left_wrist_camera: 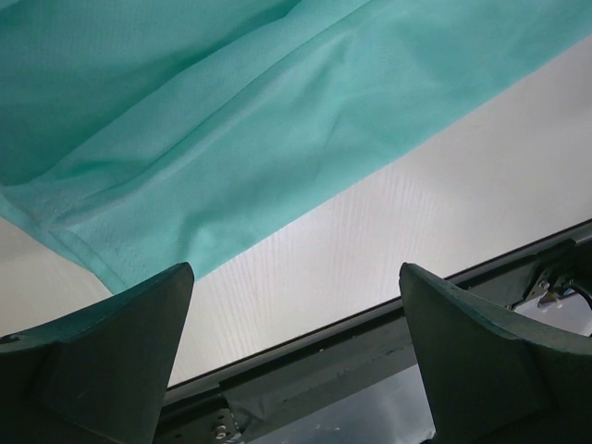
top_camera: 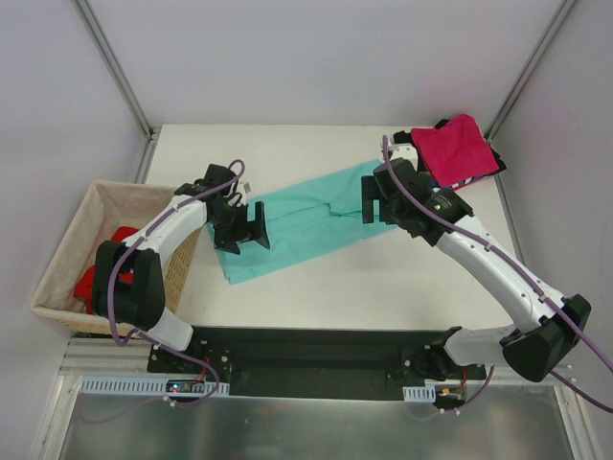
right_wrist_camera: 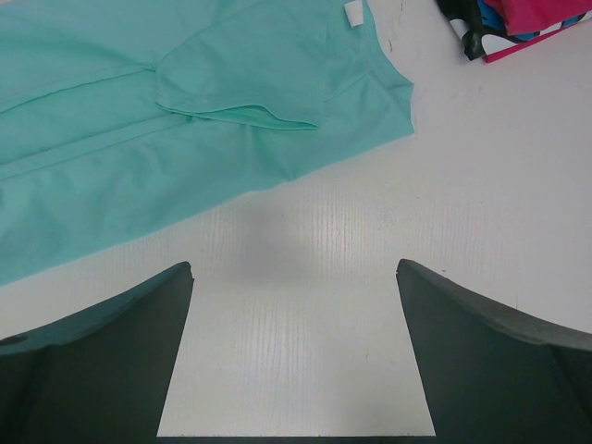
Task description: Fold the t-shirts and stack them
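A teal-green t-shirt [top_camera: 302,222], folded into a long strip, lies diagonally across the middle of the table. My left gripper [top_camera: 247,230] hovers open over its lower left end, nothing between the fingers [left_wrist_camera: 111,361]. The left wrist view shows the teal cloth [left_wrist_camera: 231,120] just beyond that gripper [left_wrist_camera: 296,268]. My right gripper [top_camera: 375,201] hangs open above the collar end; its wrist view has the sleeve and collar [right_wrist_camera: 277,83] ahead of the gripper [right_wrist_camera: 294,266]. At the back right a magenta-pink t-shirt [top_camera: 460,146] tops a folded stack over black and striped cloth [right_wrist_camera: 474,32].
A tan wicker basket [top_camera: 67,244] stands off the table's left edge with a bright red t-shirt [top_camera: 88,286] in it. The white table [top_camera: 335,278] ends at a black rail near the arm bases. Metal frame posts rise at both back corners.
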### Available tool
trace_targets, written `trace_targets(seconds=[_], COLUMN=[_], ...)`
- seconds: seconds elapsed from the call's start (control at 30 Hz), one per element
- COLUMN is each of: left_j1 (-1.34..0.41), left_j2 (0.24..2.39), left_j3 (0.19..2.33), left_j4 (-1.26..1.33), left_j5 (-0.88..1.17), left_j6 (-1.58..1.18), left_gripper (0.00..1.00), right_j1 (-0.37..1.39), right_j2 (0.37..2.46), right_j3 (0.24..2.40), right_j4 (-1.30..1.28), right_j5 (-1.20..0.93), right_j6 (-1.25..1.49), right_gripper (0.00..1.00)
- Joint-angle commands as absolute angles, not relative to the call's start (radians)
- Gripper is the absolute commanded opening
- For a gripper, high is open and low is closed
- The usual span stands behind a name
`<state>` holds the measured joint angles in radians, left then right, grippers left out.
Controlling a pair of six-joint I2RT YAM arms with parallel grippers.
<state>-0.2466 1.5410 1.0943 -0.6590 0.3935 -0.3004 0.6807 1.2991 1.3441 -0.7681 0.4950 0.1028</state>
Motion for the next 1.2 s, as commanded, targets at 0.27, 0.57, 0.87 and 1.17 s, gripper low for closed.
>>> trace_targets(seconds=[0.27, 0.57, 0.87, 1.17], left_j1=[-0.199, -0.193, -0.16, -0.153], left_j2=[1.549, 1.631, 1.69, 1.724], left_j3=[1.032, 1.014, 1.014, 0.974], left_j4=[-0.644, -0.594, -0.578, -0.566], left_j5=[0.341, 0.336, 0.339, 0.359], left_j6=[-0.347, -0.356, -0.354, -0.379], left_gripper=[0.95, 0.94, 0.94, 0.93], right_j1=[0.698, 0.698, 0.696, 0.696], right_j2=[1.284, 1.272, 1.249, 1.215], right_j3=[1.364, 1.356, 1.353, 1.341], right_j4=[-0.782, -0.787, -0.792, -0.798], right_j5=[0.537, 0.545, 0.554, 0.568], right_j6=[0.118, 0.115, 0.117, 0.117], right_gripper=[0.97, 0.97, 0.97, 0.97])
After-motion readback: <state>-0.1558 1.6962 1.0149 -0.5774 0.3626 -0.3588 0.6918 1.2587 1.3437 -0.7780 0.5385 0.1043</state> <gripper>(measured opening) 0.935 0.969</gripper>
